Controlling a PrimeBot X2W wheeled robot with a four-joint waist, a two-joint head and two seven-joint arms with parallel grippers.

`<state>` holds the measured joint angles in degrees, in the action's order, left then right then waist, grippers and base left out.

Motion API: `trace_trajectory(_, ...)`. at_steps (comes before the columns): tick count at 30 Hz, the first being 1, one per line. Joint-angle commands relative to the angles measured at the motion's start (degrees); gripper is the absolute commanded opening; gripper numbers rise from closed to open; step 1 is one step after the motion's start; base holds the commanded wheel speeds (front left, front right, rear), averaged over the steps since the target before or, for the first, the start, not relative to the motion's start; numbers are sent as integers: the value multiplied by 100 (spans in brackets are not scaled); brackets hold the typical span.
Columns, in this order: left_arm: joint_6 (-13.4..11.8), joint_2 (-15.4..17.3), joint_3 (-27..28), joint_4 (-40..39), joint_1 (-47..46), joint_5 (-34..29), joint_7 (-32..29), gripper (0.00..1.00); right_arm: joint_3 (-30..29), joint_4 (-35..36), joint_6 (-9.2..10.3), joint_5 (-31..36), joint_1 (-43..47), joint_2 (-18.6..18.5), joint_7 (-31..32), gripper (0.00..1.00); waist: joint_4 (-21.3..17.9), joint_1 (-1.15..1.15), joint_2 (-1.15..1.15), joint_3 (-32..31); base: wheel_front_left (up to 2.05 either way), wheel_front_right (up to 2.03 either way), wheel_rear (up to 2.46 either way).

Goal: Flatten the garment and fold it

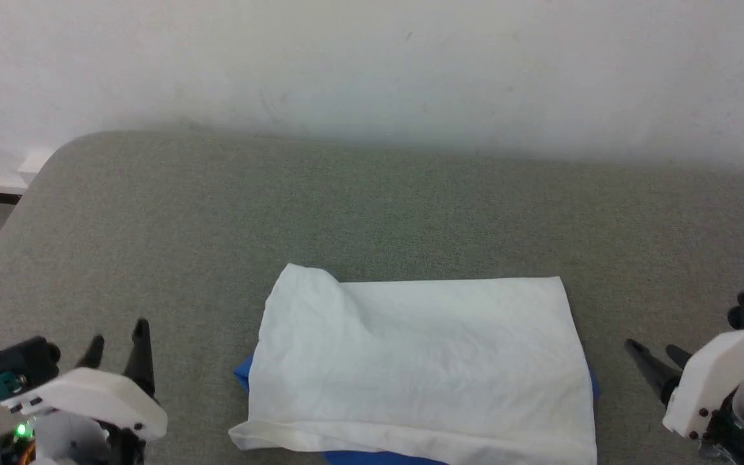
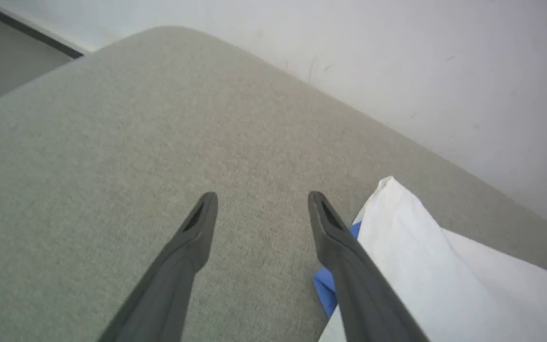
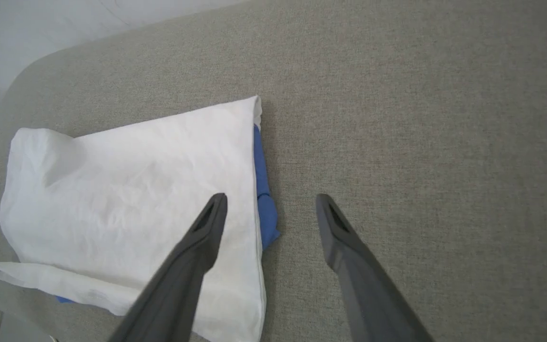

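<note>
Head view: a garment [image 1: 420,361] lies on a grey-green worktop [image 1: 372,213], close to its near edge and about midway along it. A pale, scuffed wall [image 1: 372,64] stands behind the far edge.

The garment forms a broad white rectangle of soft, finely creased cloth. Slivers of royal blue peek out along its left, right and near sides. These are probably the sleeves and trim, tucked underneath so that the white body covers them. Its far-left corner rises in a soft hump, and a loose hemmed band trails out at the near-left corner, so the stack is not quite flat.

The left pincer [image 1: 119,330] sits toward the worktop's near-left corner, with its two long dark fingers spread and nothing between them. The right pincer [image 1: 651,347] sits near the right end of the near edge, likewise spread and empty. Both stand apart from the cloth, one on either side, which leaves it undisturbed.

In the wrist views, the tapered matte fingers hover over a worktop that looks felt-like, with a fine woven grain and a rounded corner.

Judging from how the cloth lies, the garment still has to be flattened and folded. The hump and the stray hem may want smoothing.
</note>
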<state>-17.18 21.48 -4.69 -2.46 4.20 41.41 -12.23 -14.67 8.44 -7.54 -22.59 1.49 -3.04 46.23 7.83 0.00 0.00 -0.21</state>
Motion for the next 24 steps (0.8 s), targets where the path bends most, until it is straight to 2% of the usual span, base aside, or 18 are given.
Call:
trace_trajectory(1,113,23,32,-146,-292,-249,453,100,79,-162,5,51,-264,-51,165,100,28,0,0,75,0,0,0)
trace_trajectory(7,673,-165,-216,-93,-863,-1003,2336,100,752,-1156,5,59,-865,-577,512,100,153,0,0,325,0,0,0)
trace_trajectory(9,787,-238,-316,-8,-982,-1266,2598,100,1000,-1477,5,-14,-982,-736,577,100,197,0,0,410,0,0,0)
trace_trajectory(12,925,-403,-356,52,-1111,-1589,2708,100,1336,-1849,5,-219,-1151,-881,595,100,256,0,0,562,0,0,0)
trace_trajectory(16,1079,-652,-146,-74,-1124,-1978,2720,100,1837,-2174,5,-544,-1348,-949,490,100,269,0,0,707,0,0,0)
trace_trajectory(24,1446,-1059,277,-3,-1001,-2307,2722,100,2552,-2660,5,-849,-1623,-1054,222,100,282,0,0,799,0,0,0)
